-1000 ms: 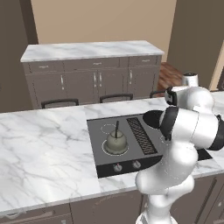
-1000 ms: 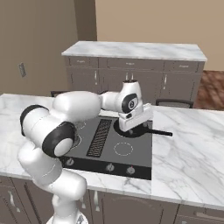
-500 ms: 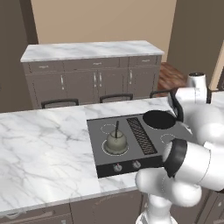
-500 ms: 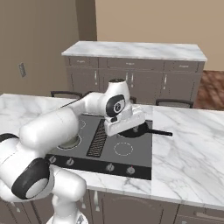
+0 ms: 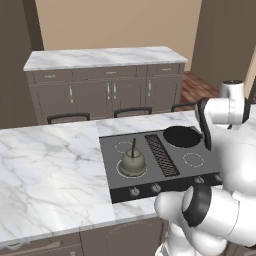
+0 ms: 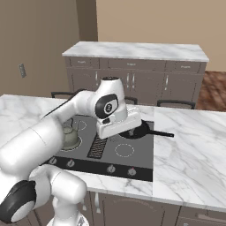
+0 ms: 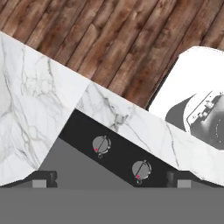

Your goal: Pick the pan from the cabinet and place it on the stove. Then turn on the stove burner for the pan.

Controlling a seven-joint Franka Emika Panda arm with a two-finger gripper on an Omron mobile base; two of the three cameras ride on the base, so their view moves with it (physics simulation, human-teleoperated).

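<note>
Pan (image 5: 182, 136) already set down on the stove (image 5: 161, 165), over the far right ring, its thin handle (image 6: 161, 133) reaching out across the marble counter (image 6: 190, 150) to the right; cabinet part of the job judged finished, burner part not yet begun. Gripper (image 7: 111, 180) carried above the front strip of the stove, jaws spread as wide as they go and holding nothing, both dark tips visible at the bottom of the hand view with two knobs (image 7: 101, 145) lying between and just beyond them. Red marks on both knobs pointing roughly the same way, so likely both off. Hand evidently turned downward toward the control row because the next move calls for pinching a knob and twisting it. Four knobs visible along the front edge in the base views, so choosing the one that feeds the far right ring matters; cannot tell from here which knob governs which burner. Olive-grey pot (image 5: 132, 162) sitting on the near left ring, well apart from the pan and clear of the arm's path. Risk worth minding: jaws this wide could straddle a knob off-centre and slip on closing, or settle on the neighbour and light the wrong ring.
</note>
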